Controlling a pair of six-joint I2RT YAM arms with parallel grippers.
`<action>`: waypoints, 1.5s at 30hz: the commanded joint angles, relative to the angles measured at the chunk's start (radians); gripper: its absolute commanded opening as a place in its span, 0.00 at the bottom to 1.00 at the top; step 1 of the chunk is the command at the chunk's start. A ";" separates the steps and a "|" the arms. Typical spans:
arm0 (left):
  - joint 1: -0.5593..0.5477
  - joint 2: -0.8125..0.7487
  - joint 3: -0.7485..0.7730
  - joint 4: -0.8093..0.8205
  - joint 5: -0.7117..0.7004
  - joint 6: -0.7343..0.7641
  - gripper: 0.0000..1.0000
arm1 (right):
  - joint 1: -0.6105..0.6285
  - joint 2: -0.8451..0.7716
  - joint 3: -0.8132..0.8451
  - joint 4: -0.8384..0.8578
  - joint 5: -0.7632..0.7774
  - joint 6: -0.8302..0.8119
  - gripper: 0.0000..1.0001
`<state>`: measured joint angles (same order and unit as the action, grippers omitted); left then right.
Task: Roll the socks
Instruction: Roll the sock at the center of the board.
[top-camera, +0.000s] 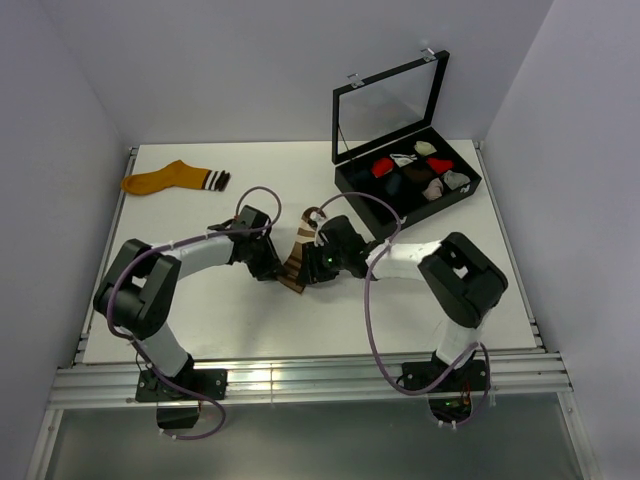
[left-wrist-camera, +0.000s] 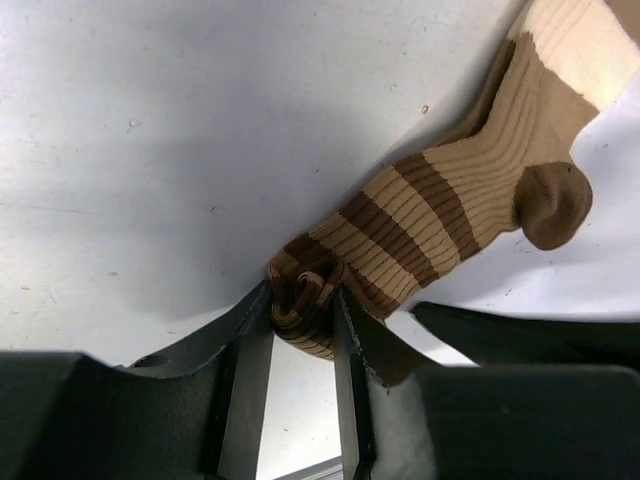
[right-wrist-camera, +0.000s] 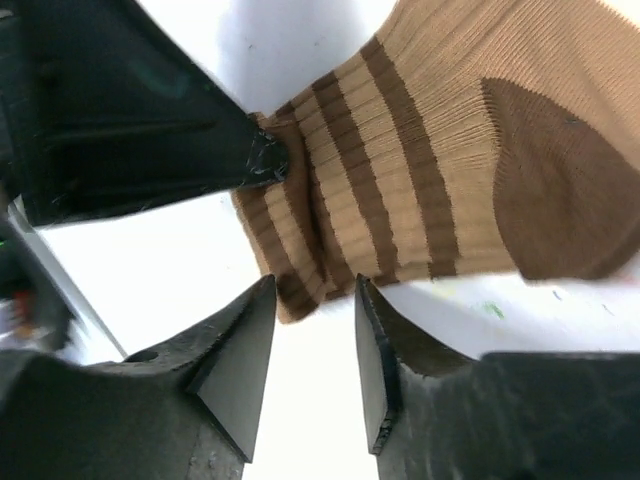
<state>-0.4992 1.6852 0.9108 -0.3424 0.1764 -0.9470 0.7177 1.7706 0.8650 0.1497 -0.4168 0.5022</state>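
The brown sock with cream stripes (top-camera: 294, 270) lies mid-table between both grippers, its cuff end rolled into a small coil (left-wrist-camera: 305, 295). My left gripper (left-wrist-camera: 303, 305) is shut on that coil, one finger on each side of it. The rest of the sock, with its dark heel (left-wrist-camera: 552, 203), stretches away to the upper right. My right gripper (right-wrist-camera: 312, 290) is open, its tips just short of the sock's striped edge (right-wrist-camera: 300, 260), with nothing between them. The mustard-orange sock (top-camera: 168, 179) with a dark striped cuff lies flat at the far left, away from both arms.
A black case (top-camera: 347, 186) with its clear lid raised stands at the back right and holds several small sock bundles (top-camera: 420, 170). White walls close in the table's left, back and right. The left gripper's dark finger (right-wrist-camera: 150, 120) crowds the right wrist view.
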 joint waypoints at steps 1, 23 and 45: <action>-0.002 0.051 0.033 -0.099 -0.078 0.048 0.34 | 0.051 -0.112 0.028 -0.101 0.228 -0.135 0.45; -0.002 0.125 0.163 -0.221 -0.061 0.129 0.34 | 0.407 0.041 0.137 -0.033 0.750 -0.459 0.50; 0.004 0.038 0.194 -0.212 -0.086 0.142 0.66 | 0.371 0.093 0.032 -0.052 0.583 -0.303 0.00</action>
<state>-0.4980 1.7805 1.0985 -0.5396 0.1467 -0.8047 1.1145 1.8622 0.9516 0.1955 0.3824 0.0963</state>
